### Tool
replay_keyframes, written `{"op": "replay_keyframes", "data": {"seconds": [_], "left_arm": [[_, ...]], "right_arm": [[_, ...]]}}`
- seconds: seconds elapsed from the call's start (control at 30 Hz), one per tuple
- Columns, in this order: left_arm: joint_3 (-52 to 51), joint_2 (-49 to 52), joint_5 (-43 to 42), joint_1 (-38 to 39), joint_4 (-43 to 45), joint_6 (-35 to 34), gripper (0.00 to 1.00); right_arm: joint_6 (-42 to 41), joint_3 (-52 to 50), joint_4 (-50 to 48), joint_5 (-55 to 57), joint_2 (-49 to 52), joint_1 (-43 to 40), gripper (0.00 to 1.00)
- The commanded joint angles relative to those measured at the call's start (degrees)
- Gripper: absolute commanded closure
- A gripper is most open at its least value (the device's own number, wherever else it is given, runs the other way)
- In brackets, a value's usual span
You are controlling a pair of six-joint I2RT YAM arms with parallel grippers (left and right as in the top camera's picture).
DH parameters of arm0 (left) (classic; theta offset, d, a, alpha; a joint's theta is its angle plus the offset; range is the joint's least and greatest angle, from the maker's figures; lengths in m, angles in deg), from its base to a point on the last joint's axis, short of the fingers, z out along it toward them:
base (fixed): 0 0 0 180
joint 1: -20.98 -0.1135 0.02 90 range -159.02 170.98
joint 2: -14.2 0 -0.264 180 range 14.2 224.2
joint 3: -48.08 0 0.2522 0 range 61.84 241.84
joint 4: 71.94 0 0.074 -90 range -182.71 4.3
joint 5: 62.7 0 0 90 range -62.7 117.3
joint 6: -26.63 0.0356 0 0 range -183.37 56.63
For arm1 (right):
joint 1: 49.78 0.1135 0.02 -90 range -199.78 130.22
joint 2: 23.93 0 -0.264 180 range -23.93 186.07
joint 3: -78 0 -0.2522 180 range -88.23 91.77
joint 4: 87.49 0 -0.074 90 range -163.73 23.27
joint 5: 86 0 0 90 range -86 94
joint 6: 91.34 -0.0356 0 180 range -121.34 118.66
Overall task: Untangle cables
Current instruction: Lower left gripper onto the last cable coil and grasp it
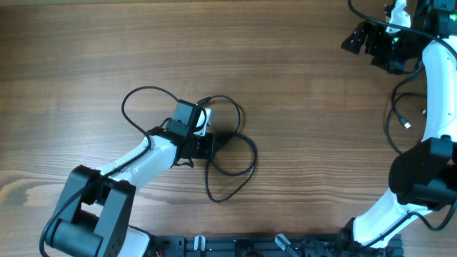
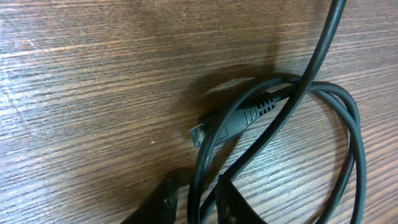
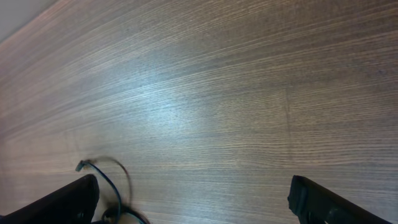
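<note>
Beneath left gripper [image 2: 198, 190], cables [image 2: 292, 99] are running off-frame; fingers [image 2: 231, 200] are straddling two strands, clamping unclear. Right gripper [image 3: 193, 190] is gaping empty over open table [image 3: 205, 93].

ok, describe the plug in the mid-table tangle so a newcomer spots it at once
On the wooden table, find the tangle of black cables under the left gripper. Just beyond its fingers lies the USB plug: a ribbed black moulded body with a small silvery tip, the only blunt end among smooth cord loops.
</note>
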Motion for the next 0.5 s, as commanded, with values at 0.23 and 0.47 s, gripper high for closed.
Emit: {"op": "replay_keyframes", "data": {"seconds": [0.23, 0.47], "left_arm": [[0.1, 0.3, 0.7, -0.1, 0.8, -1.0, 0.96], [18.4, -12.3, 0.9, -2.2, -11.8, -1.0, 0.96]], "right_arm": [[1.2, -1.3, 0.3, 1.0, -0.5, 0.4, 0.0], [1.4, -2.5, 1.5, 0.8, -0.5, 1.1, 0.0]]}}
